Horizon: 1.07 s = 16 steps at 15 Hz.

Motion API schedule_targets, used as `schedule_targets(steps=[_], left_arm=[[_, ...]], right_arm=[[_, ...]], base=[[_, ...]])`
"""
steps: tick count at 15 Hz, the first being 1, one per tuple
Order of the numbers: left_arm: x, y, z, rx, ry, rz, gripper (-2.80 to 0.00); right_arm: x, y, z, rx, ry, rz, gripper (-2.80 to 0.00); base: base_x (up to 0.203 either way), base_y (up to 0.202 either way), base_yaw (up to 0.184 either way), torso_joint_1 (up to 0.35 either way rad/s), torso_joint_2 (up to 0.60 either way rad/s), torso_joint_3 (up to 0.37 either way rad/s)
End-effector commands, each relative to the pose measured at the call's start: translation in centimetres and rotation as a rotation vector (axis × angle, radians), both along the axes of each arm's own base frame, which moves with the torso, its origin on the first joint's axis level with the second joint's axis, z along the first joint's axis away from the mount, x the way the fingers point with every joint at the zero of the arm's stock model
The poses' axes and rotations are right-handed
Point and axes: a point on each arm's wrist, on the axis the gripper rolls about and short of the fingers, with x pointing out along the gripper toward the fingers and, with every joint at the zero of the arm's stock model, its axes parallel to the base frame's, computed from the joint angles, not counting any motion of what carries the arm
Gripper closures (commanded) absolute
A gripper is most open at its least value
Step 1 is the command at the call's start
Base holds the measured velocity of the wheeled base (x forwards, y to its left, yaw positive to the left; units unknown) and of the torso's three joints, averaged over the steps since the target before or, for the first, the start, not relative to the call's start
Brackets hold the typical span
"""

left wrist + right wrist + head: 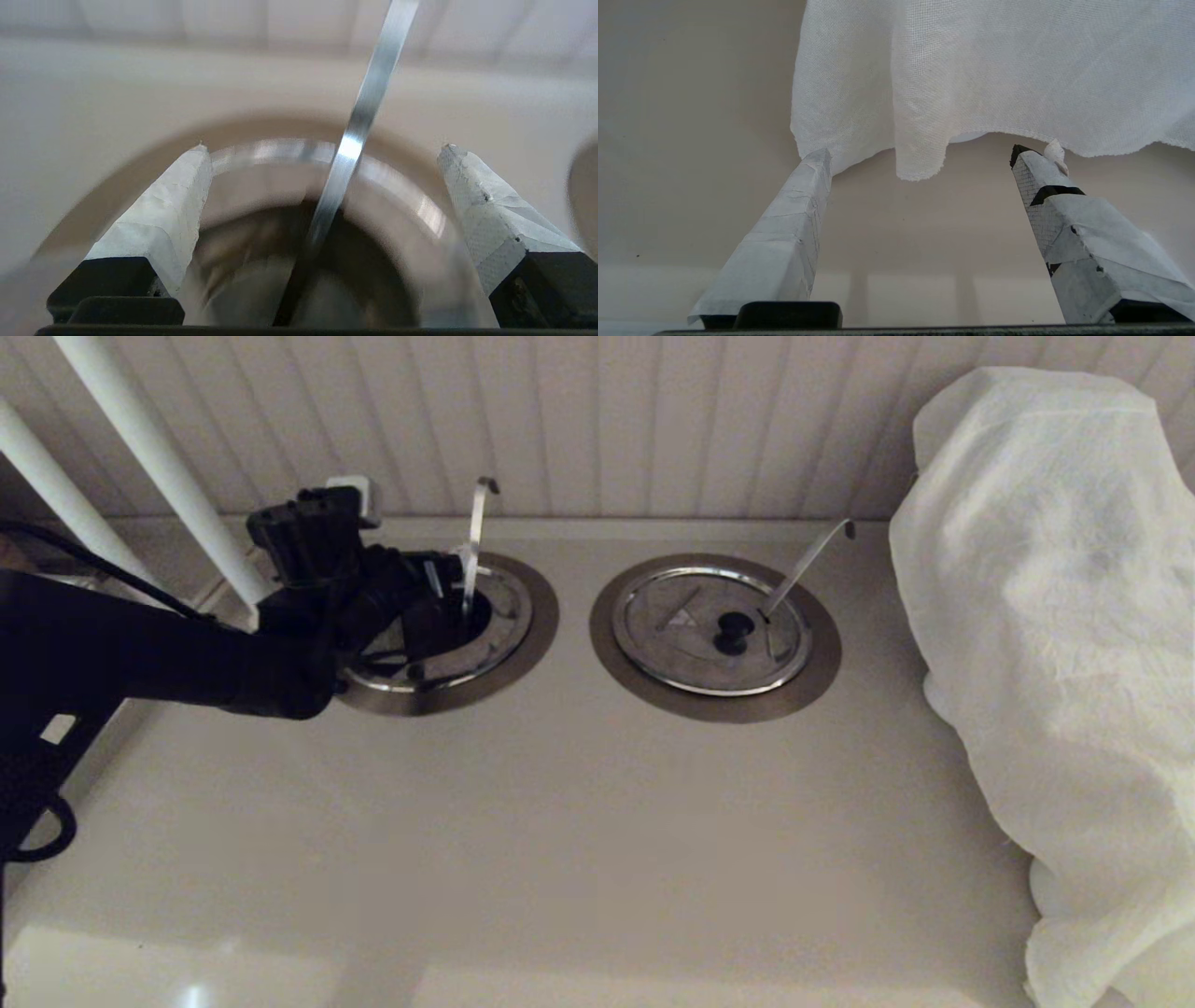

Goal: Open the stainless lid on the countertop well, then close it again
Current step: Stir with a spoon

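Observation:
The countertop well (546,616), a wide brushed-steel ring, sits at the back left of the counter. The stainless lid (509,607) lies flat in it. A near-upright ladle stem (476,537) rises through the lid. My left gripper (434,607) hovers low over the lid's middle and hides the black knob. In the left wrist view the gripper (324,149) is open, with one finger on each side of the stem (359,126) and touching neither the stem nor the lid's rim (261,151). My right gripper (922,154) is open and holds nothing. It is out of the head view.
A twin lid (691,625) with a black knob and a slanted stem (808,560) sits to the right. A white cloth (1055,616) covers something bulky at the far right and hangs before the right gripper. White pipes (159,457) and the panelled wall stand behind.

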Motion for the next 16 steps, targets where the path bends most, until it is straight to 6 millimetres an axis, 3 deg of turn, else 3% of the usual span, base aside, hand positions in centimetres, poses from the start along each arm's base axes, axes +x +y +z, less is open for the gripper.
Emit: schedule_targets(steps=[1,6,16], left_arm=[[2.9,-2.0,-2.6,-0.036,-0.009,0.036,-2.80],[7.8,-4.0,-7.6,-0.082,-0.037,0.093,-2.80],[8.9,-3.8,-8.6,-0.097,-0.063,0.135,-2.80]], right_arm=[[0.0,0.0,0.0,0.000,0.000,0.000,-2.80],[0.0,0.0,0.0,0.000,0.000,0.000,-2.80],[0.0,0.0,0.0,0.000,0.000,0.000,-2.80]], base=[[0.000,0.000,0.000,0.000,0.00,0.000],[0.000,0.000,0.000,0.000,0.00,0.000],[0.000,0.000,0.000,0.000,0.00,0.000]])
